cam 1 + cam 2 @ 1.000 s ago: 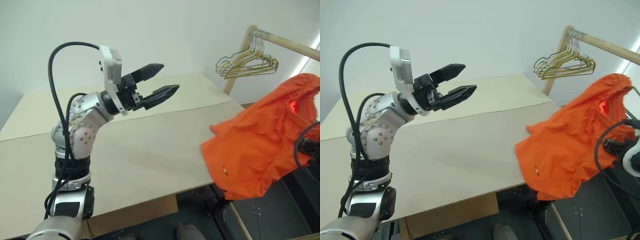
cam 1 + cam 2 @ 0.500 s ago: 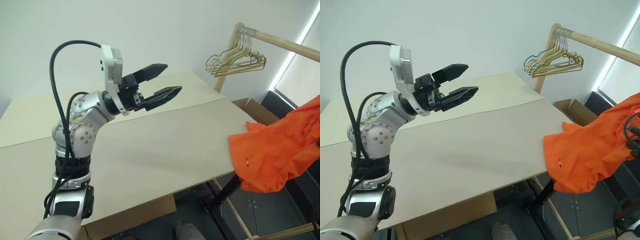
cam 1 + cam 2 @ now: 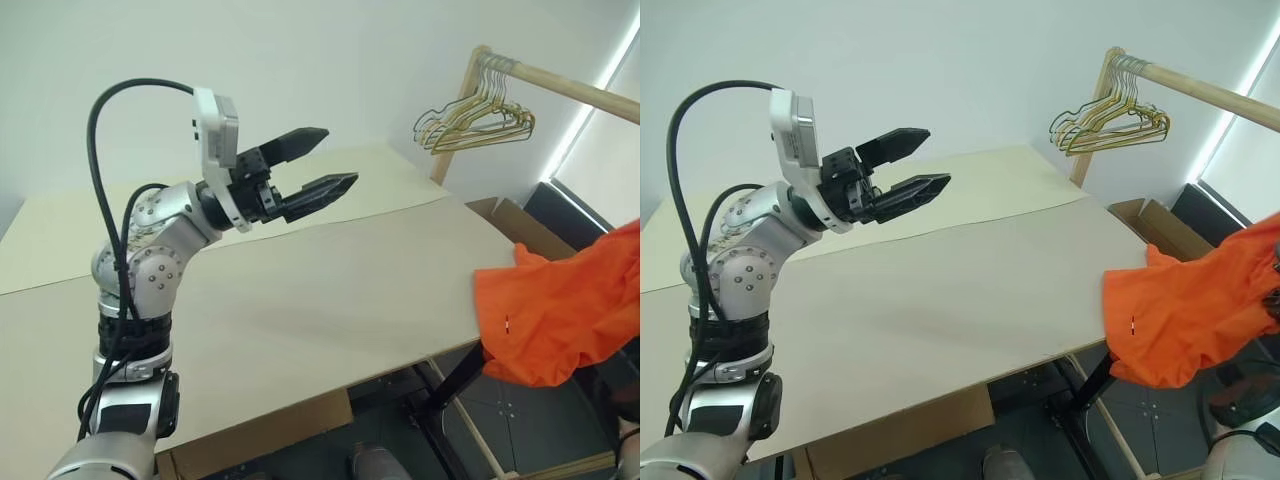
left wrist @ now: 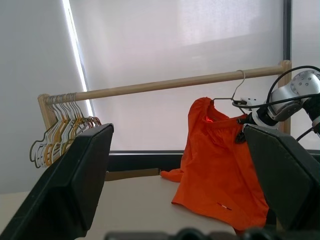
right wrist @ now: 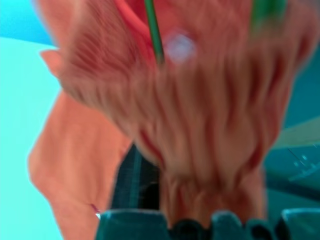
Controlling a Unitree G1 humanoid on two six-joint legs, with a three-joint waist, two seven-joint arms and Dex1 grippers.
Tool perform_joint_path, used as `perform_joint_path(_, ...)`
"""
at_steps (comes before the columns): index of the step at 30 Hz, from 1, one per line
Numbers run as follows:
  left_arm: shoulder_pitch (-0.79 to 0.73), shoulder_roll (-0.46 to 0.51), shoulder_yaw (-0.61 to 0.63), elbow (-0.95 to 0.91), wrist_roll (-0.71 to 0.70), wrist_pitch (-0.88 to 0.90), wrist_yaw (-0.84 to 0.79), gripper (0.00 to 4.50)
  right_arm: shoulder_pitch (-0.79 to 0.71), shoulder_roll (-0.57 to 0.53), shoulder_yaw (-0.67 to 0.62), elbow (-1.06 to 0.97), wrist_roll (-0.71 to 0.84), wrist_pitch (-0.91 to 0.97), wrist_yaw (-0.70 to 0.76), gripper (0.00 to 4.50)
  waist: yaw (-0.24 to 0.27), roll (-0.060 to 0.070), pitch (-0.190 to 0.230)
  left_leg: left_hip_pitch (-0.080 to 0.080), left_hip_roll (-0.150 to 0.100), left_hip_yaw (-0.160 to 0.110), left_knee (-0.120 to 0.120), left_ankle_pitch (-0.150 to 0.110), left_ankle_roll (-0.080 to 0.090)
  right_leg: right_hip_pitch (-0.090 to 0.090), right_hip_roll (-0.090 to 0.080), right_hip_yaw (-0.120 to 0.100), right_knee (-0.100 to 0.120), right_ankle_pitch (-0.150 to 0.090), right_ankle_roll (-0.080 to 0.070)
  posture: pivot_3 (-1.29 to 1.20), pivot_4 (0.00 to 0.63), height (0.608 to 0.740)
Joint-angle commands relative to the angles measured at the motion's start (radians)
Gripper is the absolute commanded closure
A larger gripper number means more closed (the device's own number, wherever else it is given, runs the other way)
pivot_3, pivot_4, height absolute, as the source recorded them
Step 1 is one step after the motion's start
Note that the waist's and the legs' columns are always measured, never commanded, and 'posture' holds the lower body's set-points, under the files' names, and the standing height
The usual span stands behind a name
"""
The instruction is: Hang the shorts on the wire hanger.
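The bright orange shorts (image 3: 562, 318) hang beyond the table's right edge, draped over the thin wire hanger (image 4: 239, 88). The hanger's hook rises by the wooden rail (image 4: 170, 85); whether it rests on the rail I cannot tell. My right gripper (image 4: 243, 131) is at the shorts' waistband side, and gathered orange fabric (image 5: 200, 125) and a green wire (image 5: 152, 30) sit close in front of it in the right wrist view. My left gripper (image 3: 338, 156) is open and empty, raised above the table's far middle and pointing right toward the shorts.
A bunch of gold and green wire hangers (image 3: 476, 120) hangs at the far end of the wooden rail (image 3: 570, 82). The beige table (image 3: 330, 290) spreads below my left arm. A cardboard box (image 3: 505, 215) sits on the floor past the table's right corner.
The shorts have swung right, off the table's corner and toward the rail, with the right arm. The view turned slightly right. My left gripper stayed raised and open.
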Motion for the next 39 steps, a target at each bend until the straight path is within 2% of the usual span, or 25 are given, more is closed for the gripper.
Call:
perform_joint_path(1, -0.009, 0.017, 0.026, -0.028, -0.01, -0.008, 0.013, 0.0, -0.023, 0.007, 0.001, -0.071, -0.063, 0.006, 0.021, 2.08, 0.001, 0.0, 0.0, 0.001, 0.0, 0.0, 0.0, 0.0, 0.0, 0.0, 0.0, 0.0, 0.0, 0.0, 0.0, -0.16, 0.0, 0.74)
perform_joint_path(6, -0.004, 0.028, 0.029, -0.036, -0.013, -0.008, 0.016, 0.0, -0.011, 0.019, 0.047, -0.115, -0.148, -0.042, 0.05, 0.47, 0.005, 0.001, 0.0, 0.001, 0.0, 0.0, 0.0, 0.0, 0.0, 0.0, 0.0, 0.0, 0.0, -0.001, 0.002, -0.15, 0.0, 0.74)
perform_joint_path(8, -0.002, 0.033, 0.031, -0.038, -0.014, -0.007, 0.017, 0.0, -0.025, 0.037, 0.044, -0.156, -0.201, -0.121, 0.005, 0.2, 0.006, 0.001, 0.0, 0.001, 0.0, 0.0, 0.0, 0.0, 0.0, 0.0, 0.0, 0.0, -0.001, -0.001, 0.002, -0.14, 0.0, 0.74)
perform_joint_path(13, -0.001, 0.041, 0.034, -0.04, -0.015, -0.007, 0.02, 0.0, 0.027, 0.056, 0.202, -0.333, -0.345, -0.385, -0.043, 0.2, 0.012, 0.007, 0.002, 0.001, 0.0, 0.0, -0.001, 0.0, 0.0, -0.001, -0.001, 0.001, 0.0, -0.002, 0.004, -0.14, 0.0, 0.74)
perform_joint_path(18, 0.0, 0.046, 0.033, -0.041, -0.015, -0.01, 0.023, 0.0, 0.113, 0.06, 0.392, -0.471, -0.47, -0.639, -0.032, 0.2, 0.011, 0.007, 0.002, 0.002, 0.0, 0.001, -0.001, 0.0, 0.0, -0.001, 0.0, 0.001, 0.0, -0.002, 0.004, -0.13, 0.0, 0.74)
perform_joint_path(21, 0.004, 0.048, 0.033, -0.043, -0.002, -0.017, 0.038, 0.0, 0.151, 0.058, 0.503, -0.535, -0.604, -0.804, -0.102, 0.2, 0.016, 0.007, 0.003, 0.002, 0.0, 0.001, -0.001, 0.0, 0.0, -0.001, 0.0, 0.001, 0.0, -0.002, 0.005, -0.12, 0.0, 0.74)
perform_joint_path(23, 0.015, 0.051, 0.038, -0.047, 0.008, -0.02, 0.055, 0.0, 0.147, 0.057, 0.579, -0.571, -0.652, -0.926, -0.094, 0.2, 0.02, 0.007, 0.003, 0.002, 0.0, 0.002, -0.001, 0.0, 0.0, -0.002, -0.001, 0.002, 0.0, -0.002, 0.005, -0.11, 0.0, 0.74)
perform_joint_path(27, 0.077, 0.059, 0.069, -0.063, 0.016, -0.05, 0.059, 0.0, 0.072, 0.094, 0.758, -0.589, -0.607, -1.129, 0.094, 0.2, 0.02, 0.007, 0.004, 0.004, 0.0, 0.002, -0.001, 0.0, 0.0, -0.001, 0.0, 0.003, 0.001, -0.002, 0.004, -0.07, 0.0, 0.74)
perform_joint_path(29, 0.13, 0.086, 0.065, -0.09, 0.05, -0.068, 0.055, 0.0, 0.05, 0.155, 0.829, -0.549, -0.532, -1.242, 0.232, 0.2, 0.023, 0.006, 0.005, 0.005, 0.0, 0.002, -0.002, 0.0, 0.0, 0.0, 0.001, 0.003, 0.001, -0.002, 0.004, -0.03, 0.0, 0.74)
perform_joint_path(32, 0.214, 0.14, 0.068, -0.129, 0.093, -0.094, 0.035, 0.0, 0.065, 0.238, 0.892, -0.534, -0.398, -1.306, 0.45, 0.2, 0.042, 0.0, 0.006, 0.005, 0.002, 0.0, -0.001, 0.0, 0.0, 0.0, 0.002, 0.001, 0.001, -0.001, 0.002, 0.04, 0.0, 0.74)
perform_joint_path(33, 0.248, 0.152, 0.075, -0.145, 0.125, -0.114, 0.054, 0.0, 0.077, 0.256, 0.914, -0.539, -0.341, -1.293, 0.538, 0.2, 0.056, -0.001, 0.007, 0.004, 0.002, 0.0, -0.001, 0.0, 0.0, 0.0, 0.001, 0.001, 0.001, 0.003, -0.003, 0.05, 0.0, 0.74)
perform_joint_path(36, 0.314, 0.193, 0.097, -0.177, 0.167, -0.104, 0.101, 0.0, 0.117, 0.246, 0.972, -0.563, -0.225, -1.251, 0.772, 0.2, 0.107, -0.002, 0.009, 0.003, 0.001, 0.001, -0.001, -0.001, 0.002, -0.002, -0.001, 0.001, 0.001, 0.003, -0.004, 0.11, 0.0, 0.74)
perform_joint_path(39, 0.389, 0.23, 0.125, -0.227, 0.186, -0.115, 0.099, 0.0, 0.141, 0.209, 0.995, -0.577, -0.127, -1.17, 0.938, 0.2, 0.167, -0.003, 0.011, 0.0, 0.002, 0.001, -0.001, -0.002, 0.003, -0.004, -0.002, -0.001, 0.0, 0.003, -0.003, 0.15, 0.0, 0.74)
